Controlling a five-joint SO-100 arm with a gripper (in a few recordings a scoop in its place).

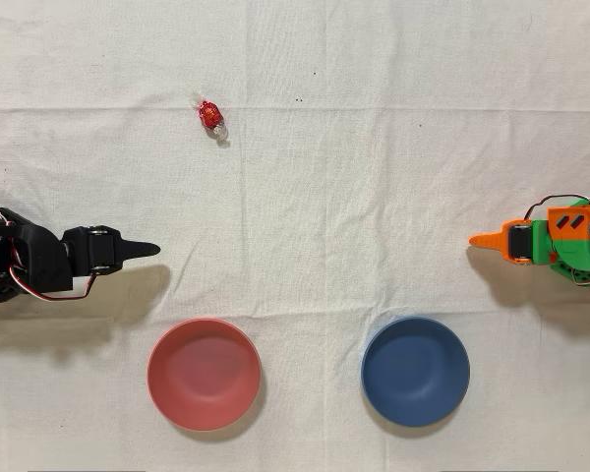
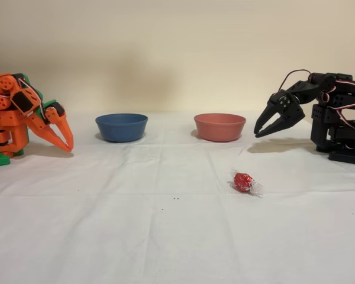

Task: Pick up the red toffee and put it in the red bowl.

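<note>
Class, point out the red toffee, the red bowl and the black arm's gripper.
red toffee [image 1: 210, 115], overhead view, foil middle.
red bowl [image 2: 219, 120], fixed view, near rim.
gripper [image 2: 262, 131], fixed view, between fingertips.

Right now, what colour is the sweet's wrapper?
Shiny red foil with clear ends on the red toffee; fixed view.

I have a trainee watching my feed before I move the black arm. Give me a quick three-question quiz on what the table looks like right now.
1. True or false: the red toffee already lies in the red bowl.
2. In the overhead view, which bowl sits nearer the black arm's gripper: A) the red bowl, B) the blue bowl?
3. Fill in: the gripper is holding ____.

Key
1. False: the toffee lies on the white cloth, apart from both bowls.
2. A.
3. Nothing: it hangs above the cloth beside the red bowl, well clear of the toffee.
</note>
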